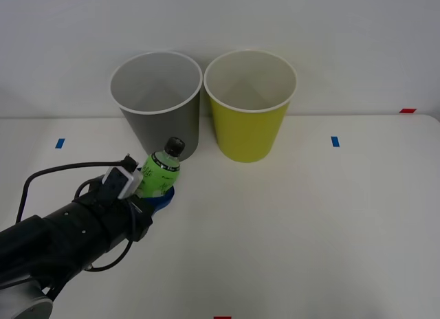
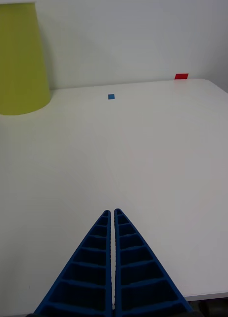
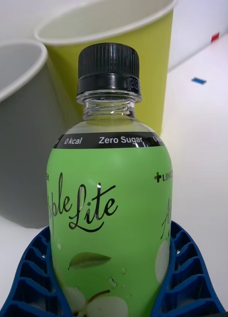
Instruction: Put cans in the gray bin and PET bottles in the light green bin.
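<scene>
Left end effector [image 1: 159,192] grips PET bottle [image 3: 110,218]: label reads "Lite", "Zero Sugar", "0 kcal". Just beyond it: gray bin [image 1: 158,106], light green bin [image 1: 249,102]. Right end effector [image 2: 114,214] fingers pressed together above table [image 2: 158,148].

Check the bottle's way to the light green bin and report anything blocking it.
The left gripper holds the PET bottle in front of the gray bin. The light green bin stands beside it, to the robot's right. Only bare table lies between; nothing visible blocks it.
</scene>
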You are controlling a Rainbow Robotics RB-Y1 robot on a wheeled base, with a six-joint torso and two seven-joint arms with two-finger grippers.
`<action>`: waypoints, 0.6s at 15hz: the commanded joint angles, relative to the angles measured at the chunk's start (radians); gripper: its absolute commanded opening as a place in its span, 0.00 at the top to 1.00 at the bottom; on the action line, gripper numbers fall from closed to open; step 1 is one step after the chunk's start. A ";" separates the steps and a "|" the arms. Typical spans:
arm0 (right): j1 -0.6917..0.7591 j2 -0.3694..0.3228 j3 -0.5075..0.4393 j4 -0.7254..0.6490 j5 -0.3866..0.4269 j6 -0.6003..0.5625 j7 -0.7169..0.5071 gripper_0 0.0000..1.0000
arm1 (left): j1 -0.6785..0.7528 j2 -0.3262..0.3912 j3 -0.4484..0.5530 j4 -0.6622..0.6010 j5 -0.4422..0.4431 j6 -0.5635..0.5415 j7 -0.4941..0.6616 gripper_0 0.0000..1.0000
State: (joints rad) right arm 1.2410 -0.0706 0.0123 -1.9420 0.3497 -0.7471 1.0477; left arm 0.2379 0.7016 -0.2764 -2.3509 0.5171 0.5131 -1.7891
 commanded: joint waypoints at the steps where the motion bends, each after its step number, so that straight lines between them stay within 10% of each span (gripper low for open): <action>1: 0.000 0.000 0.000 0.000 0.000 0.000 0.000 1.00 | 0.050 0.025 0.060 -0.065 -0.012 -0.048 0.002 1.00; 9: 0.000 0.000 0.000 0.000 0.000 0.000 0.000 1.00 | 0.072 0.030 0.181 -0.183 0.001 0.084 0.002 1.00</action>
State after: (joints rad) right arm 1.2410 -0.0706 0.0123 -1.9420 0.3497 -0.7471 1.0477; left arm 0.3095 0.7329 -0.1196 -2.5035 0.5121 0.5519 -1.7889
